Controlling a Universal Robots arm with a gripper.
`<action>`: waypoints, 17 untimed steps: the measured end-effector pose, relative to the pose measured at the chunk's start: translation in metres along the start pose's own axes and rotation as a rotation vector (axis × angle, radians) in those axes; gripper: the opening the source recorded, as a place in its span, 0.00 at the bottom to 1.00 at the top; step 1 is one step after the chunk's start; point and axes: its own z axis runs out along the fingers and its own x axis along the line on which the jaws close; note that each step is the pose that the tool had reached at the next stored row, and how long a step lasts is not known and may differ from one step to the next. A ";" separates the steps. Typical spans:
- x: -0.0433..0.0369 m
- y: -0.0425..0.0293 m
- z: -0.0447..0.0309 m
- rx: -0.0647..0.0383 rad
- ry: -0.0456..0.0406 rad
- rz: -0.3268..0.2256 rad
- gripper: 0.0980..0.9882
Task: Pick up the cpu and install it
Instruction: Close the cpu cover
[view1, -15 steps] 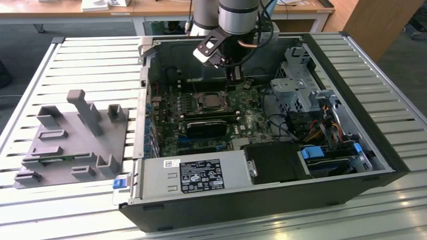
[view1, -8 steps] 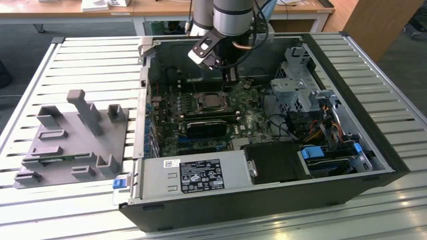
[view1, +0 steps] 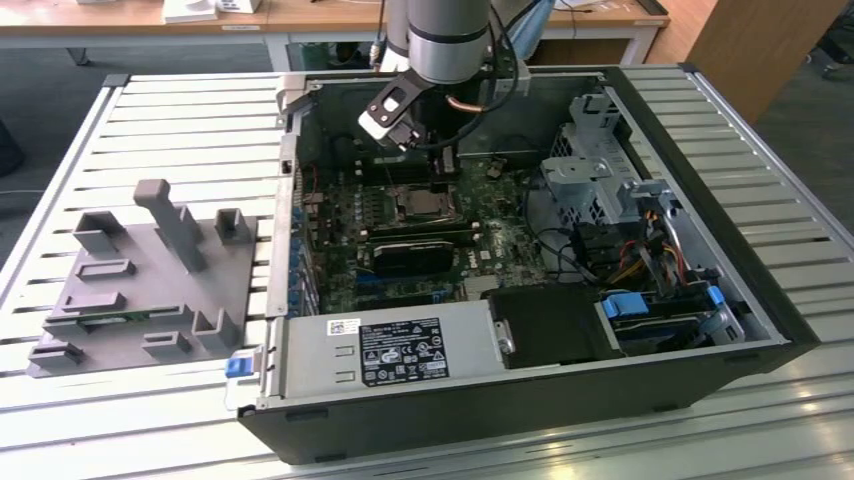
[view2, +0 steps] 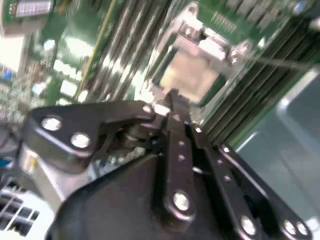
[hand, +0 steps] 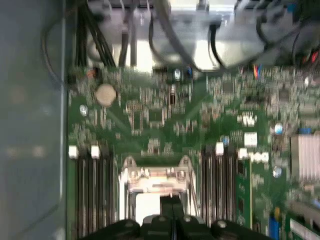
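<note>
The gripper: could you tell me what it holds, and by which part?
Nothing, it seems: the gripper is shut and empty, above the cpu.

**Item count: bench and open case**

On the bench: 1 table (view1: 174, 120), 1 case (view1: 534, 400), 1 grey holder block (view1: 147, 290). Over the case: 1 arm (view1: 447, 40) with 1 gripper (view2: 173, 97).

Inside the case, counted from the exterior view: 1 board (view1: 340, 215), 1 socket (view1: 424, 188), 1 cpu (view1: 426, 206), 1 power supply (view1: 387, 350), 1 drive cage (view1: 594, 150).

Added from the first wrist view: 1 coin cell (hand: 106, 94).
</note>
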 end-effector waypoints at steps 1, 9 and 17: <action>-0.0001 -0.0046 0.0018 0.001 0.0001 0.000 0.01; -0.0003 -0.0223 0.0082 0.006 -0.0003 0.000 0.01; 0.0020 -0.0296 0.0164 0.008 -0.0003 0.000 0.01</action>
